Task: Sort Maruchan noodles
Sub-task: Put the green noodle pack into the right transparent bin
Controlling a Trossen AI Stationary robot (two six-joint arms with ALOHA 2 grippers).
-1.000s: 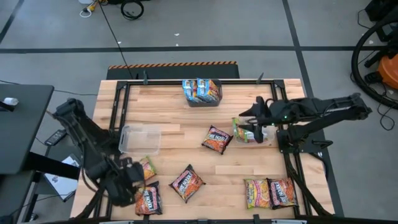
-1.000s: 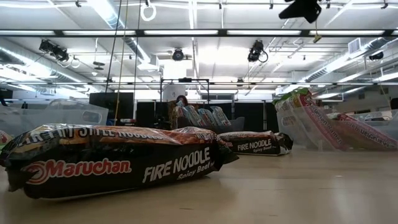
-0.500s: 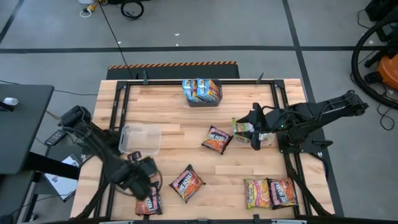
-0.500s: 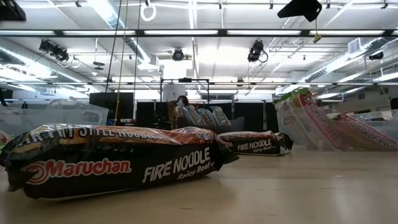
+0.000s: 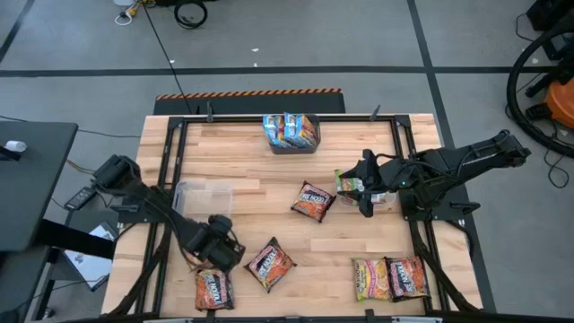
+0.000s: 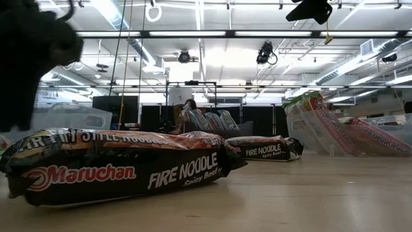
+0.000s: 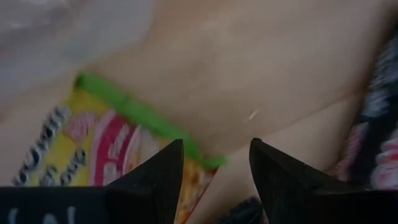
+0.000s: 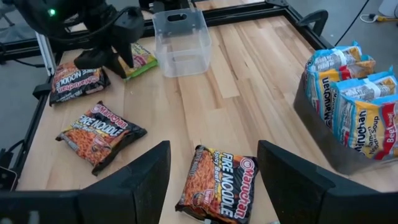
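Left gripper (image 5: 218, 251): we see it at lower left of the high view, above a green-edged packet (image 7: 112, 146); its fingers (image 7: 158, 177) are parted with nothing between them.
Right gripper (image 5: 366, 184): right of centre in the high view, over the clear tub (image 5: 381, 199) holding a green packet (image 5: 348, 187); fingers (image 8: 134, 180) spread wide, holding nothing.
Dark packets: we count one at centre (image 5: 312, 201), one at lower centre (image 5: 269, 265), one at lower left (image 5: 213, 289).
Lower right pair: a green-label packet (image 5: 369, 278) beside a dark one (image 5: 406, 276), touching.
Blue packets (image 5: 289, 128): upright in the dark grey bin (image 5: 291, 146), top centre.
Empty clear tub (image 5: 202, 190): left of centre.
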